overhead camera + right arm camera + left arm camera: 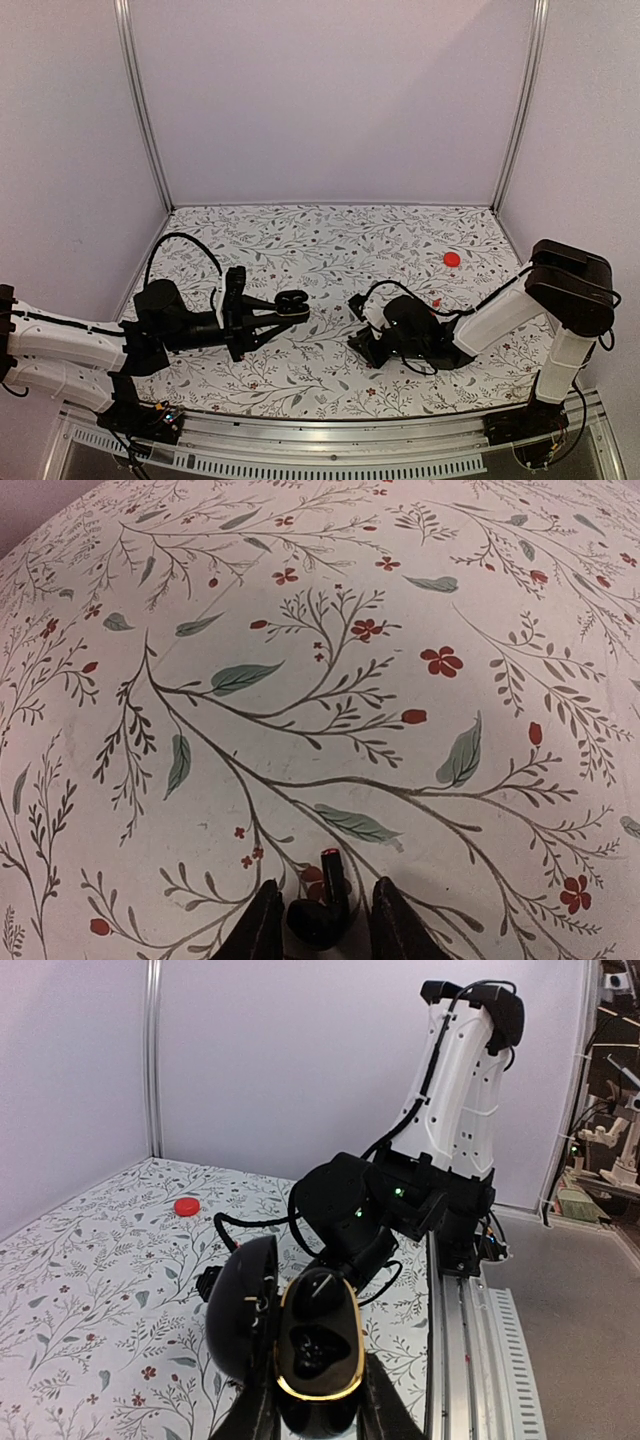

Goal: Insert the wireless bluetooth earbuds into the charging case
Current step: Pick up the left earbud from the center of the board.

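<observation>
Right gripper (325, 890) spread either side of a dark, red-tipped earbud (320, 920), bottom centre of the right wrist view, apparently not yet touching. Left gripper (318, 1400) pinched the open charging case (318, 1345), bottom centre there. Probably called for a slow, centred squeeze, lest the bud squirt out.

- Top: high over the near edge, facing forward and down on the whole cloth (330, 240).
- Left wrist: raised, close behind the case (318, 1355), facing the right arm (450, 1090).
- Right wrist: very near the cloth, looking down past its fingers (262, 925).
- Top and left wrist share the right arm and the red disc (452, 259).
</observation>
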`<state>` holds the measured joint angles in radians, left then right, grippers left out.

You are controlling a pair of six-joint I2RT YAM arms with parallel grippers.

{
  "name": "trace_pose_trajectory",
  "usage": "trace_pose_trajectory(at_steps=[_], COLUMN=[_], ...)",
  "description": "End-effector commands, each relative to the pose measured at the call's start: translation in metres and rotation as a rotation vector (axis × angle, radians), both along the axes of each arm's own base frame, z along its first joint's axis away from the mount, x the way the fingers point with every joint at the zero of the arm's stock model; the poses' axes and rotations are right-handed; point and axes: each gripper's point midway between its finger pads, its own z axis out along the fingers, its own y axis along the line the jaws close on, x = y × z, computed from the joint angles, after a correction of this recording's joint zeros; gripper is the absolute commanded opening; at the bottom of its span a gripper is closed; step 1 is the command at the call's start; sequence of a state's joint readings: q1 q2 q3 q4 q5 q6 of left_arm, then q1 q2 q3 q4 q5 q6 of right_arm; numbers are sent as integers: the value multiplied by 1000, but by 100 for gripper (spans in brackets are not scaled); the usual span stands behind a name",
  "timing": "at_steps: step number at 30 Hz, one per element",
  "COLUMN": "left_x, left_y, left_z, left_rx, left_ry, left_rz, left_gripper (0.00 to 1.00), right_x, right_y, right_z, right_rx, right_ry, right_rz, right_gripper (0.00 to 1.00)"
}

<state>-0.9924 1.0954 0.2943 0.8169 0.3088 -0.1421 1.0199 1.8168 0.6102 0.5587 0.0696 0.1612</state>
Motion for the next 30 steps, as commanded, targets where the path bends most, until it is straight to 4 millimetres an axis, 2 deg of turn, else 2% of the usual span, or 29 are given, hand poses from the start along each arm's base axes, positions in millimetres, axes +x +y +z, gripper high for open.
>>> trace_pose_trajectory(at_steps=[1, 23, 30], left_x=[6, 8, 9], left_y=[2, 0, -1], left_z=[0, 0, -3], left_rx=[-2, 3, 10], left_ry=[-17, -19, -18], left_rz=[17, 11, 9], left_gripper=[0, 0, 0], right_x=[-18, -26, -28], right_y=[-34, -43, -42], right_z=[-49, -57, -47], right_rx=[-205, -256, -248], right_ry=[78, 79, 72], right_rz=[-19, -14, -2], right_gripper=[30, 22, 15])
